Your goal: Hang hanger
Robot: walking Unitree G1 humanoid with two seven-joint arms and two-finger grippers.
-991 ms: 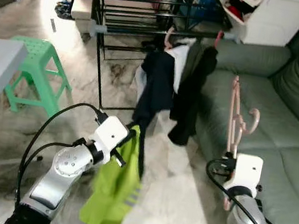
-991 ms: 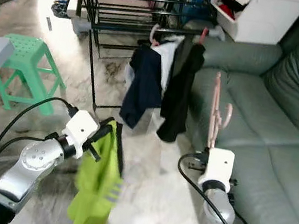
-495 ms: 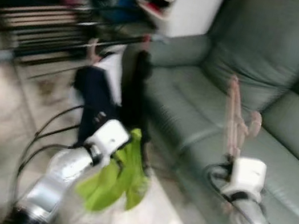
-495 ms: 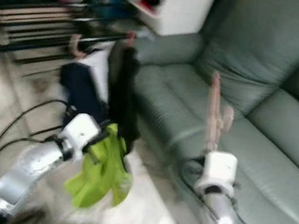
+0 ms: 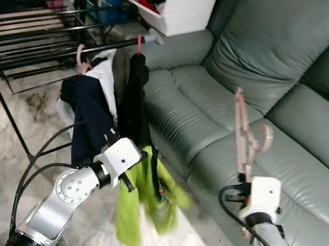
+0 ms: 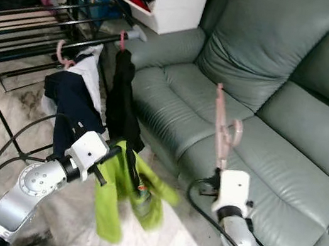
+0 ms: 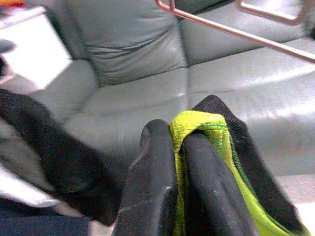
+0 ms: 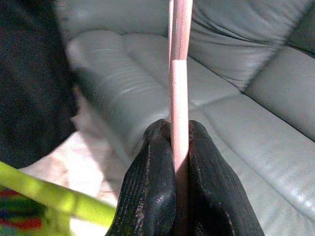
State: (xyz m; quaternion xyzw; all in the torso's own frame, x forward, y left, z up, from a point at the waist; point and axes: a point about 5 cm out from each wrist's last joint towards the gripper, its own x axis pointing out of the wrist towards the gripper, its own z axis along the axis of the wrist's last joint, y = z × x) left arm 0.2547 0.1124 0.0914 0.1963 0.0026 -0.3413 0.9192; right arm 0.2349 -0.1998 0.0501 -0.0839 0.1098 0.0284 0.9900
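My right gripper (image 8: 177, 147) pinches the pink hanger (image 5: 246, 137) upright; my left gripper (image 7: 178, 147) clamps the green shirt (image 5: 141, 202).

The two eye views look forward and down from the robot's head, sharing the grey-green sofa (image 5: 257, 69), the black drying rack (image 5: 36, 17) and both silver arms. The left wrist view looks close along its fingers (image 7: 157, 191) toward the sofa cushions. The right wrist view looks along its fingers (image 8: 152, 196), equally close, also toward the sofa.
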